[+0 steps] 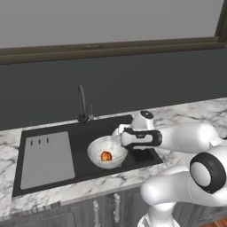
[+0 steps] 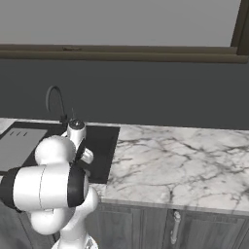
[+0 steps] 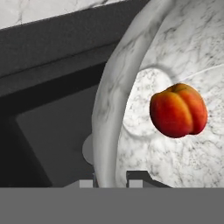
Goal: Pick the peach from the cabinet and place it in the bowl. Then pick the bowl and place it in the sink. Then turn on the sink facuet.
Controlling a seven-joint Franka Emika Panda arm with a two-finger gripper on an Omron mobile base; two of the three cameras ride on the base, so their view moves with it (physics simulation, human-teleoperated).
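Peach [image 1: 106, 155] sits inside the bowl [image 1: 98, 150], which hangs over the black sink [image 1: 84, 137], in its right part beside the pale drainboard [image 1: 46, 159]. The pincer [image 3: 113, 178] is closed on the bowl's rim, one tip inside and one outside the wall. Behind the sink, the dark arched faucet [image 1: 82, 104] stands at the edge of the marble counter [image 1: 186, 111]. Below the bowl, the round drain [image 3: 88, 149] shows in the basin.

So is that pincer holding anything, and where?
Yes: the pincer is shut on the bowl, pinching its rim, one finger on each side of the wall. The peach lies loose inside.
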